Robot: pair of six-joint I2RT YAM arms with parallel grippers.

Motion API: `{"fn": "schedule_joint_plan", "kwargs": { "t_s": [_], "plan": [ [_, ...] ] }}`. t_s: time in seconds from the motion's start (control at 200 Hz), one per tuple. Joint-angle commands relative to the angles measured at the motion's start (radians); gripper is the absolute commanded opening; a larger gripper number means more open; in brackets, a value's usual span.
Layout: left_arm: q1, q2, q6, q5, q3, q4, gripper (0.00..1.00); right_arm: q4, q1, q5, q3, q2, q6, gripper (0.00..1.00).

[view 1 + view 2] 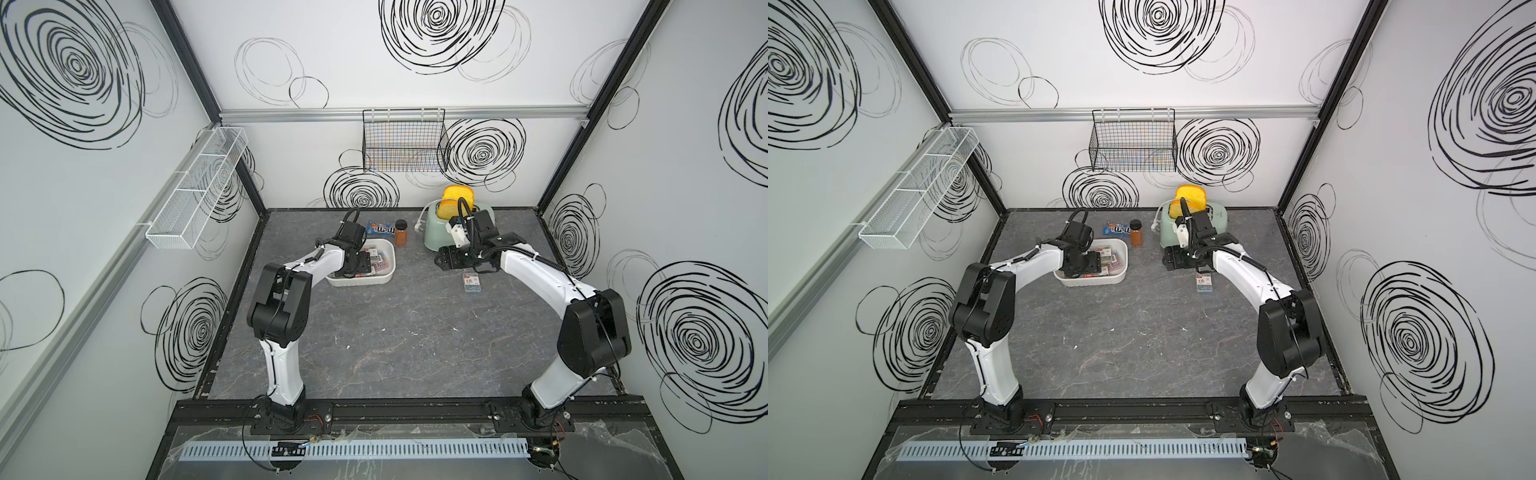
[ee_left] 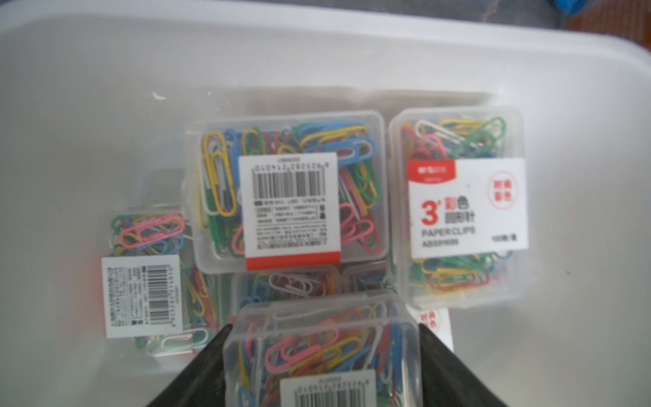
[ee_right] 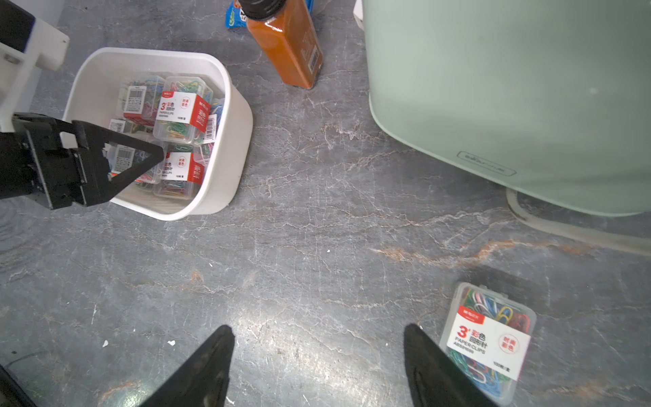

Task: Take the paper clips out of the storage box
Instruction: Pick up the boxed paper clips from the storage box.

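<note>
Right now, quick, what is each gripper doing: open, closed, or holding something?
Left gripper: closed on a case of paper clips in the white box.
Right gripper: open, holding nothing.

Both top views are bright with even overhead light, soft shadows on the dark grey marbled tabletop, and wide-angle stretch at the frame corners. Left wrist view is soft-focus: clear plastic cases of coloured paper clips smeared, fine label print unreadable. Right wrist view is sharp, with a glare patch on the tabletop.
</note>
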Motion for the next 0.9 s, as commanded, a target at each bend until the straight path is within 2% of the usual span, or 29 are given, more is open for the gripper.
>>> {"fn": "schedule_joint_plan", "kwargs": {
  "t_s": [0.0,0.235,0.315,0.38,0.65,0.895],
  "plan": [
    [0.020,-0.082,0.029,0.145,0.033,-0.005,0.62,0.016,0.005,-0.080,0.024,-0.026,-0.007,0.78],
    [0.027,-0.121,0.013,0.450,0.092,-0.037,0.61,0.133,0.006,-0.213,-0.031,-0.086,-0.027,0.78],
    [0.029,-0.135,-0.003,0.518,0.090,-0.032,0.61,0.163,0.006,-0.241,-0.053,-0.097,-0.036,0.78],
    [0.029,-0.143,-0.005,0.563,0.087,-0.029,0.62,0.188,0.005,-0.266,-0.067,-0.108,-0.041,0.78],
    [0.027,-0.192,-0.150,0.744,-0.004,0.083,0.62,0.320,0.007,-0.348,-0.176,-0.169,-0.038,0.78],
    [0.014,-0.225,-0.187,0.795,-0.042,0.122,0.63,0.410,0.031,-0.427,-0.245,-0.194,-0.033,0.78]
  ]
}}
